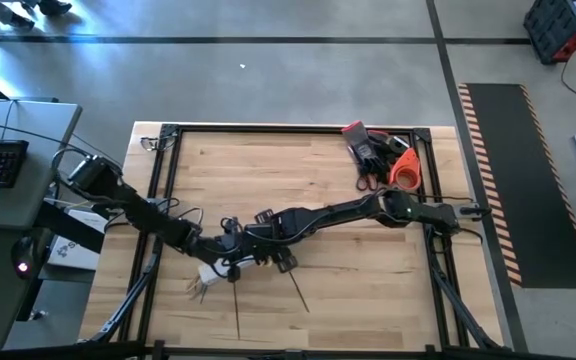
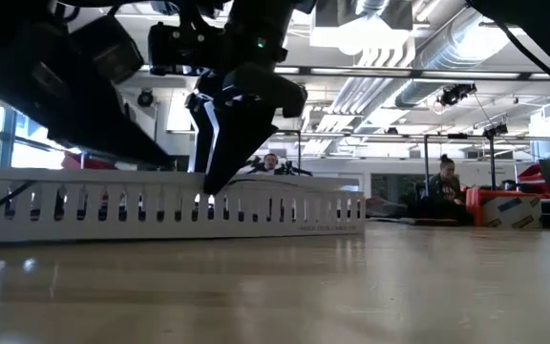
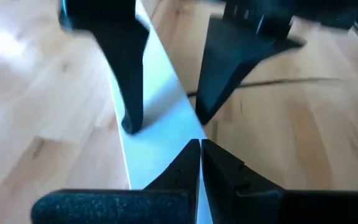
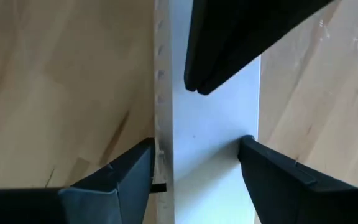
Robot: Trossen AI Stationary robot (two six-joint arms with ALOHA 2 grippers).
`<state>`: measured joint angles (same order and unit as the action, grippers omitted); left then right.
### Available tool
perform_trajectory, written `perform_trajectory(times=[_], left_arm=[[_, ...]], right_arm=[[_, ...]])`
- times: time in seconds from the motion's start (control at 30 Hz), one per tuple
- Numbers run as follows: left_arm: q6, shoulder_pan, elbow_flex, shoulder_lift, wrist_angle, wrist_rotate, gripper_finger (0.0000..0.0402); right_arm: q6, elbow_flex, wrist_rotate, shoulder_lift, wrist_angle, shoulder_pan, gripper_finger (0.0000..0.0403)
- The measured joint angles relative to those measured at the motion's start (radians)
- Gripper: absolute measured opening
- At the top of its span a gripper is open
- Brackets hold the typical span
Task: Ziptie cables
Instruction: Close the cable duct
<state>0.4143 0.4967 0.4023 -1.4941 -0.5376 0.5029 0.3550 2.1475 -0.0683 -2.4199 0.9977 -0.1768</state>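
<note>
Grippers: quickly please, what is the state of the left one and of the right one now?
Left gripper: closed, fingertips together above the white duct, holding nothing visible.
Right gripper: open, one finger on each side of the duct.

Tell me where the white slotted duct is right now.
In the high view, the white slotted duct lies left of center on the wooden table. The right end effector straddles it; the shut left end effector is above it.

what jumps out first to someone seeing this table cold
Both dark arms meet low over the middle of the wooden table, above a white slotted plastic duct. The right pincer straddles the duct with its fingers open on either side, and the shut left pincer holds its tips just above the lid. Thin dark plastic strips lie nearby.
</note>
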Motion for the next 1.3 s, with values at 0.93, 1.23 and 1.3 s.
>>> perform_trajectory(times=[0.93,1.23,1.3], left_arm=[[0.073,0.026,0.002,-0.083,-0.013,-0.041,0.0],[0.064,0.03,0.001,-0.084,-0.017,-0.026,0.0],[0.063,0.03,0.0,-0.084,-0.02,-0.024,0.0]], right_arm=[[-0.16,-0.156,0.043,0.194,-0.033,0.044,0.0008],[-0.481,-0.789,-0.221,0.536,-0.685,0.025,0.0001],[-0.552,-0.927,-0.312,0.589,-0.846,0.0,0.0]])
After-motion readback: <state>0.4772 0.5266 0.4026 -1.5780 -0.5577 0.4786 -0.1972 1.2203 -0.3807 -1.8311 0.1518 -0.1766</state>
